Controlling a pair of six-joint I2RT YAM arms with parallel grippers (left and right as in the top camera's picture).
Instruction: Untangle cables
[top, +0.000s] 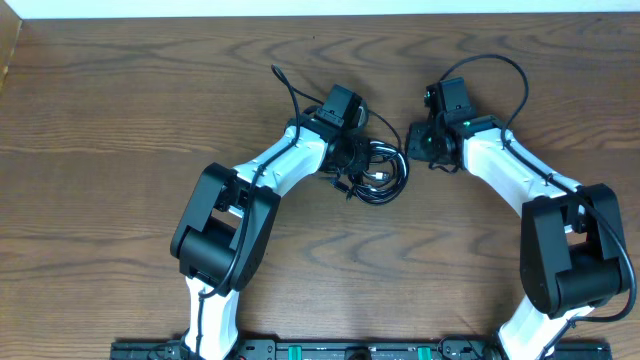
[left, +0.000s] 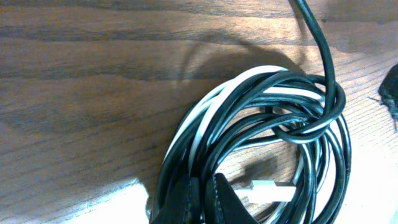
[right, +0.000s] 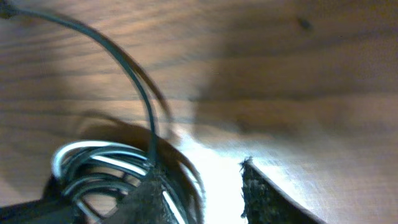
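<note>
From overhead, the wooden bench (top: 120, 110) carries the cables (top: 382, 176) as one dark coil near the middle, lying between the two arms. The left fingers (top: 348, 160) sit over the coil's left edge, and the right fingers (top: 418, 140) hang just beside its upper right edge. One thin black strand (top: 288, 95) leaves the coil and runs up and to the left across the bare wood, ending well apart from the bundle. In the left wrist view the cables (left: 267, 93) show as several black loops with a white cable (left: 198, 134) wound in among them. A black loop is wrapped around the strands at the coil's right side. A white plug (left: 268, 186) lies inside the ring on the wood. The left fingers (left: 225, 200) are pressed together at the near rim of the coil, with strands running in against their tips; whether one is actually pinched cannot be told. In the right wrist view, which is blurred, the right fingers (right: 267, 199) stand apart with bare bench between them and hold nothing. The left-hand one rests at the edge of the coil (right: 93, 165), from which a single black strand (right: 124, 68) arcs away to the upper left corner.
</note>
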